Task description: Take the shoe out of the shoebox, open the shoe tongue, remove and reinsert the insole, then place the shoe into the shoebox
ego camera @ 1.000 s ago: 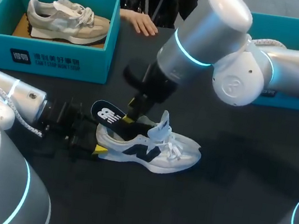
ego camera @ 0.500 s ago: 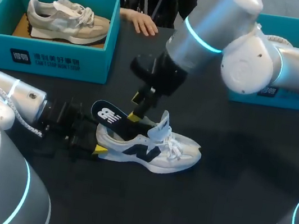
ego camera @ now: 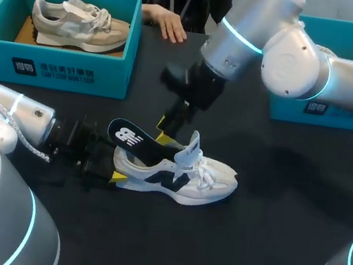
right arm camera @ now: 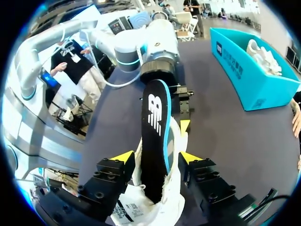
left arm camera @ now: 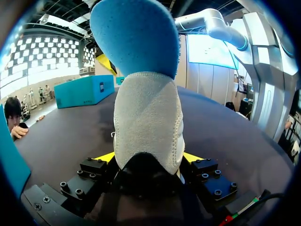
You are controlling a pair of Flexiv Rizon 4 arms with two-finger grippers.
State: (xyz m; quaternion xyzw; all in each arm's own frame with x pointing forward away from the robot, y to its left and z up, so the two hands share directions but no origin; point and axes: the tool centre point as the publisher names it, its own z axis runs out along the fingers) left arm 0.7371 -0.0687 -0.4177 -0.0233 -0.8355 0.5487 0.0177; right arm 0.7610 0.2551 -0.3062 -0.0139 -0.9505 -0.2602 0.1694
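Observation:
A white shoe [ego camera: 189, 178] with dark side markings lies on its sole on the black table, toe to the right and tongue standing up. A dark insole [ego camera: 129, 135] with a blue edge slants out of its heel opening. My left gripper [ego camera: 116, 177] is low at the heel; in the left wrist view the grey heel [left arm camera: 148, 122] fills the space between its fingers and the insole [left arm camera: 134, 37] rises above. My right gripper [ego camera: 169, 126] hangs open just above the insole; in the right wrist view the insole [right arm camera: 154, 132] runs between its fingers untouched.
A teal shoebox [ego camera: 53, 62] at the back left holds a beige shoe [ego camera: 80, 22]. A second teal box [ego camera: 340, 115] stands at the back right behind my right arm. A person's hand [ego camera: 169, 29] rests on the far table edge.
My right gripper has shifted slightly back from the insole, which stays slanting out of the shoe. The left gripper and shoe have not moved.

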